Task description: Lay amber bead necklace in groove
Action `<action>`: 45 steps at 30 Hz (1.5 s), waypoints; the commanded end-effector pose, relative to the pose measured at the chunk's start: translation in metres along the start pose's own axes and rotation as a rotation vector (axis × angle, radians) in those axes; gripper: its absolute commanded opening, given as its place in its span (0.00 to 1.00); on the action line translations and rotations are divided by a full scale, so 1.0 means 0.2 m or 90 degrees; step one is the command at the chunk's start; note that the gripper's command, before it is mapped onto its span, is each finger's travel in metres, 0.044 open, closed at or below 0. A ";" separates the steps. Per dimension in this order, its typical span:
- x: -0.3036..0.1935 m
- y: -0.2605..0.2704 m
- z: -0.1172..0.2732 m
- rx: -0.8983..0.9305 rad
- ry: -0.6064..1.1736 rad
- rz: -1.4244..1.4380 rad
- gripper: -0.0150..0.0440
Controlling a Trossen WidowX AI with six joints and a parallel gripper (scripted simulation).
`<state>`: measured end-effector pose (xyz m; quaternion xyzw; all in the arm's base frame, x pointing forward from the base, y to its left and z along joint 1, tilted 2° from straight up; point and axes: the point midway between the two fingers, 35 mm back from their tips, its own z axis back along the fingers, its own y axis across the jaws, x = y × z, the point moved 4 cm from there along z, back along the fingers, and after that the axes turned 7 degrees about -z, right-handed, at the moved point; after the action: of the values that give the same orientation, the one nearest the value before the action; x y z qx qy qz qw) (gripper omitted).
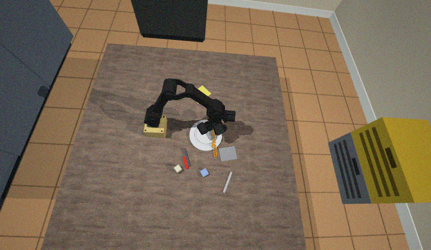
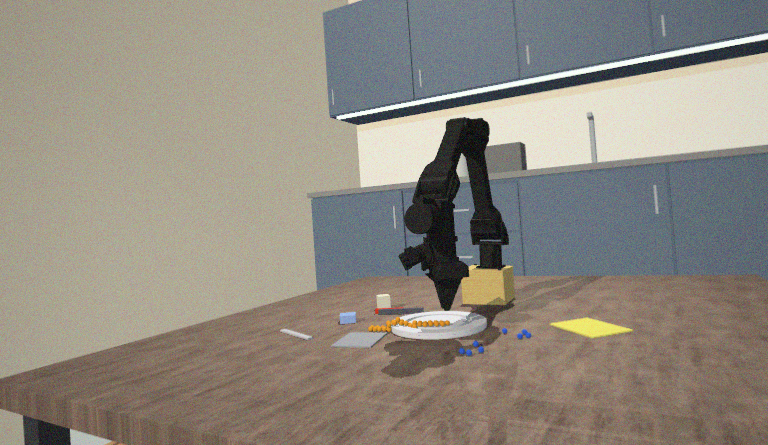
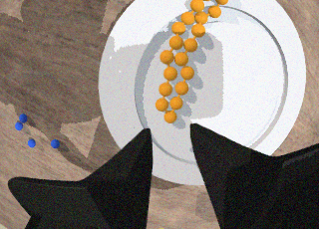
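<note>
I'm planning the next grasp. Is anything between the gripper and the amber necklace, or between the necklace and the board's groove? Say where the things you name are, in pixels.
Nothing visible blocks either: the open gripper (image 1: pixel 212 131) (image 2: pixel 446 309) (image 3: pixel 170 132) faces the necklace (image 1: pixel 214 144) (image 2: pixel 414 324) (image 3: pixel 170 73), already partly on the board (image 1: pixel 195 142) (image 2: pixel 438 334) (image 3: pixel 117 85).

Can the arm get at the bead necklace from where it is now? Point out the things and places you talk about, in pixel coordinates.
Probably yes. The pincer (image 1: pixel 212 132) (image 2: pixel 446 309) (image 3: pixel 170 132) hangs over the board (image 1: pixel 196 142) (image 2: pixel 438 335) (image 3: pixel 259 55), fingers apart, just short of the necklace's (image 1: pixel 214 144) (image 2: pixel 416 323) (image 3: pixel 181 59) near end; nothing visible stands between them.
</note>
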<state>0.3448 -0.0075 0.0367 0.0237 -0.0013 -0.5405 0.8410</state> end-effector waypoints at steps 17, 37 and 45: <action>-0.01 -0.01 -0.13 -0.005 0.003 -0.002 0.46; 0.00 -0.01 -0.14 -0.003 0.002 0.000 0.25; 0.00 -0.01 -0.14 -0.003 0.002 0.000 0.25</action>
<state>0.3439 -0.0060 0.0079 0.0220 0.0016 -0.5407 0.8409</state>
